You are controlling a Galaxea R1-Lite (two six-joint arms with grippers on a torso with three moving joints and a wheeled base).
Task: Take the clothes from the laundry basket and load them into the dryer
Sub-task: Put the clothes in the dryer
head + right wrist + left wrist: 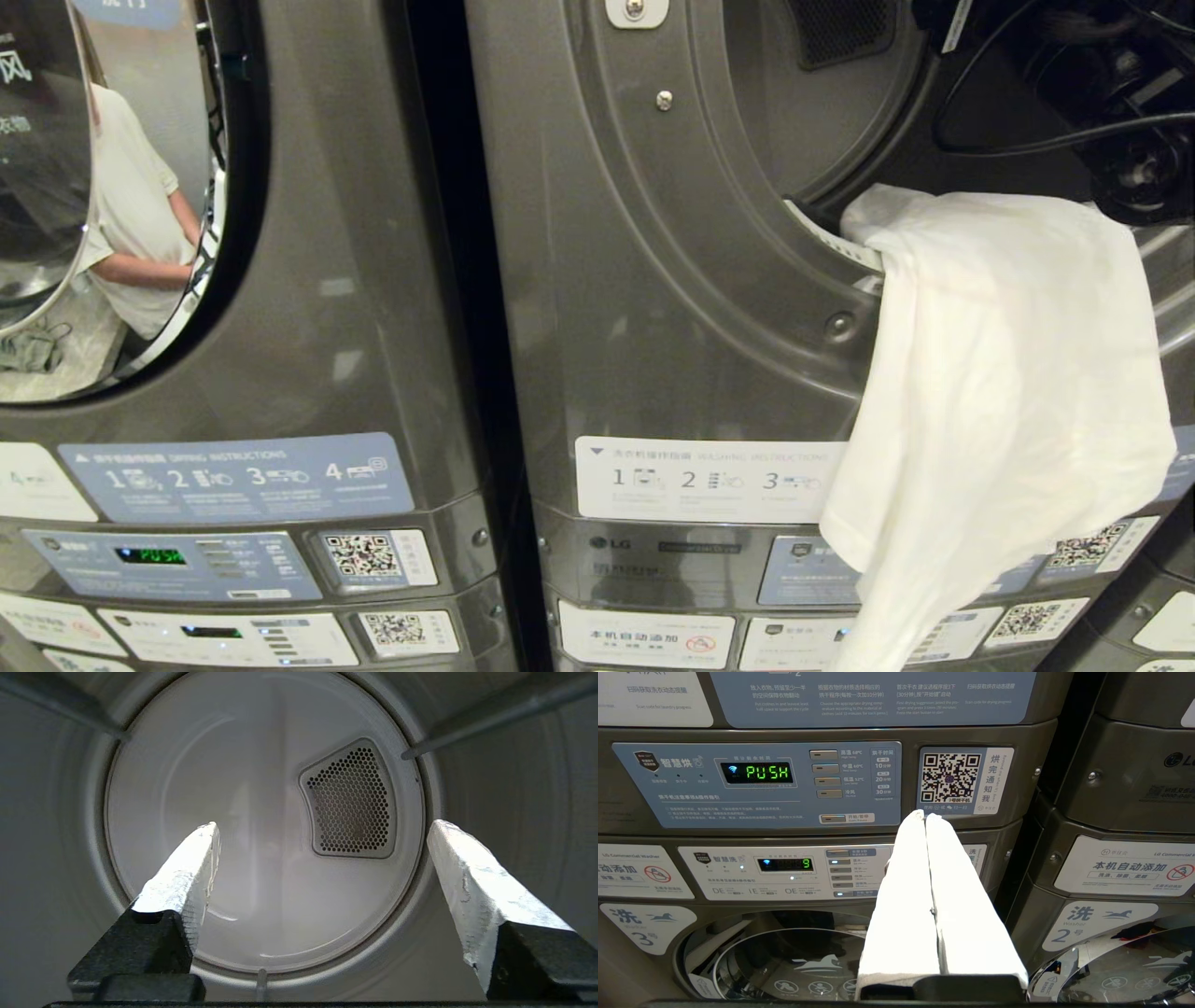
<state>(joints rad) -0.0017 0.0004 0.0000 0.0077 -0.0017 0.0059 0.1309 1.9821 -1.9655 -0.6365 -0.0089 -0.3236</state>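
Hanging over the lower rim of the open dryer (672, 280) is a white T-shirt (999, 392): its top edge lies just inside the round opening, and most of the cloth drapes down the front of the machine, covering part of the instruction label (700, 478) and reaching the control panels beneath. Nothing has hold of it.

The right gripper (322, 835) is inside the drum (261, 826), pointing at the pale back wall with its perforated vent (350, 802). Its two white-padded fingers (187, 877) stand wide apart with nothing between them. In the head view only dark arm parts and cables (1074, 93) show at the top right, in the mouth of the dryer above the shirt.

The left gripper (926, 816) sits off to the side, its white fingers pressed together and empty, facing the control panel (756, 784) of the neighbouring machine, where a green display (768, 772) reads PUSH beside a QR code sticker (951, 778).

In the glass door (112, 205) of that left-hand machine a person in a white top is reflected.
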